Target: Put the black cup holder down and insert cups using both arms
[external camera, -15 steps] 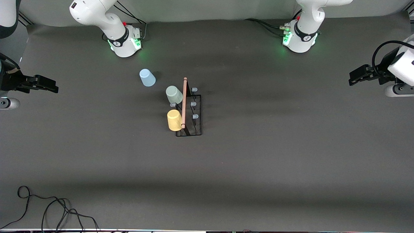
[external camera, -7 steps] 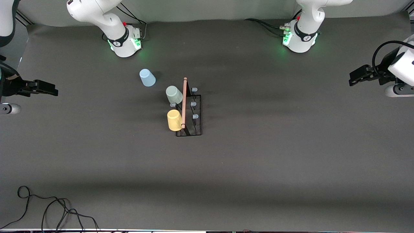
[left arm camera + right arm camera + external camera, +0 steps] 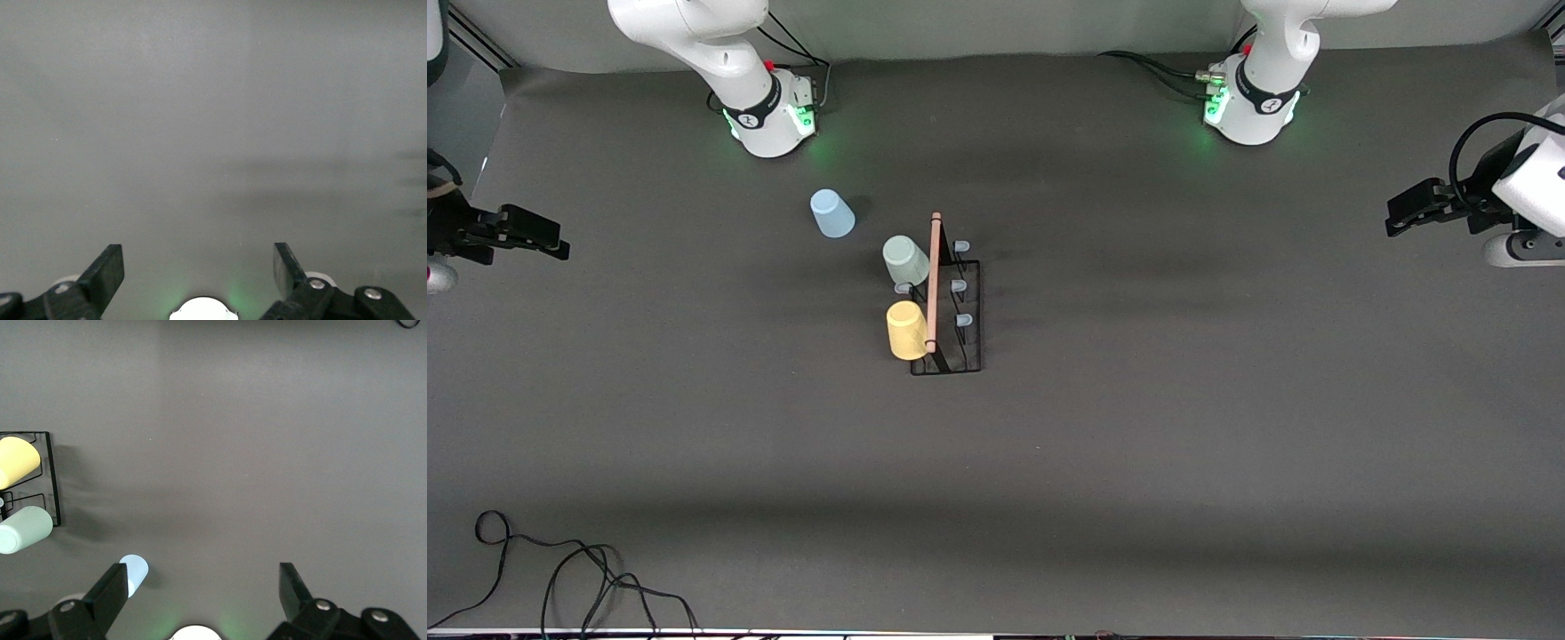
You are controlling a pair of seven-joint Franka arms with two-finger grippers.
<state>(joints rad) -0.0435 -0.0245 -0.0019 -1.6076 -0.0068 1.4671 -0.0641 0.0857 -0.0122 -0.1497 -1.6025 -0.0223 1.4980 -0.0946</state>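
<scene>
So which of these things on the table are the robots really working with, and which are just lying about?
Part of the job:
- black cup holder
- pale green cup, on a peg
- yellow cup, on a peg
- light blue cup, upside down on the table
- left claw and right claw, both open

Lying about:
- black cable, along the table's near edge

Three cups: one blue (image 3: 832,214), one green (image 3: 905,260), one yellow (image 3: 906,330). One rack (image 3: 958,329) with one wooden rod (image 3: 934,280); four pale peg tips show. Two arms, two grippers: left (image 3: 1396,216), right (image 3: 551,243). One loose cable (image 3: 560,569).
</scene>
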